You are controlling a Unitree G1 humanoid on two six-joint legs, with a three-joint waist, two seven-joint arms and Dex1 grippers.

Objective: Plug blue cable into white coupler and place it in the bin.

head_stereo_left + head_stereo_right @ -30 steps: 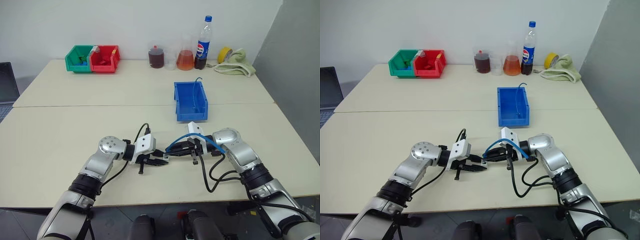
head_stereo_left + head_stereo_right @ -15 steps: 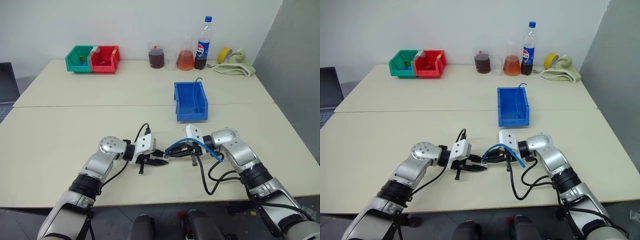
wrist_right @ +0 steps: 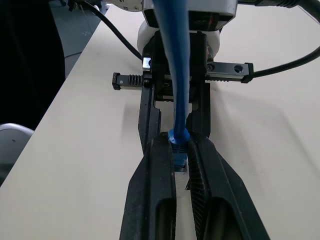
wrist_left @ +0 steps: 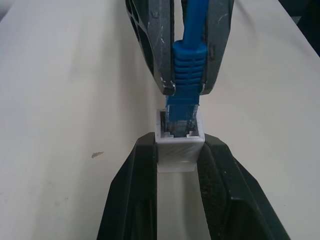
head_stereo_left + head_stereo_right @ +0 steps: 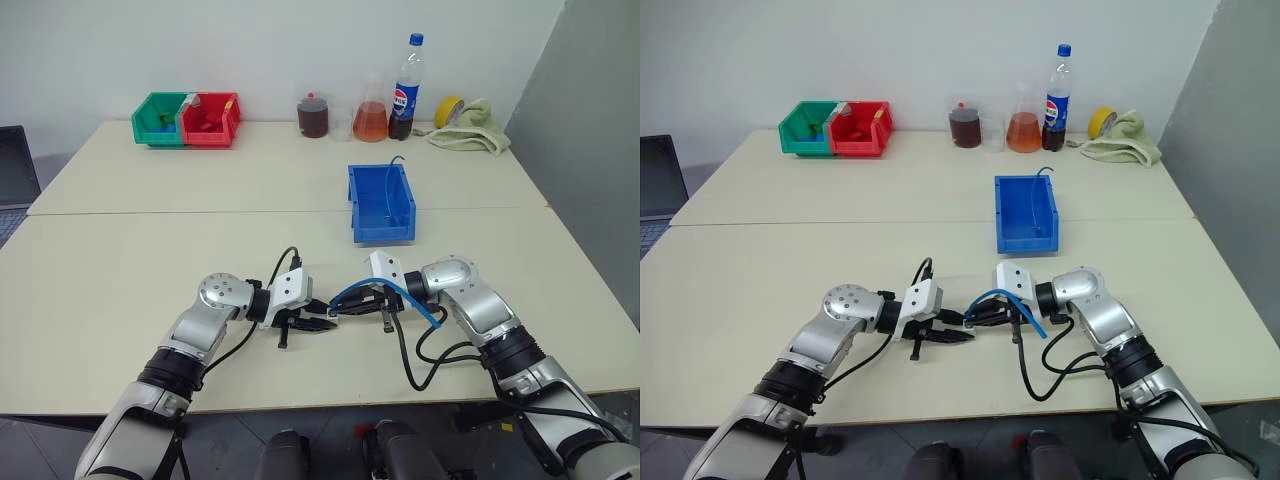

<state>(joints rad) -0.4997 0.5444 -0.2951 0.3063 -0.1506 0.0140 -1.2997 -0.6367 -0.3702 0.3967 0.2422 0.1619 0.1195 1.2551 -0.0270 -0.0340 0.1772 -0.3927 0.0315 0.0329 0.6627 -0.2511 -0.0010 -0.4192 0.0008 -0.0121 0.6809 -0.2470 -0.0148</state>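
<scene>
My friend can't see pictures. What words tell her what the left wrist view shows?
A blue cable plug, pinched by the right end effector, sits partly inside a small white coupler. The left end effector clamps the coupler from both sides, above a pale table.
</scene>
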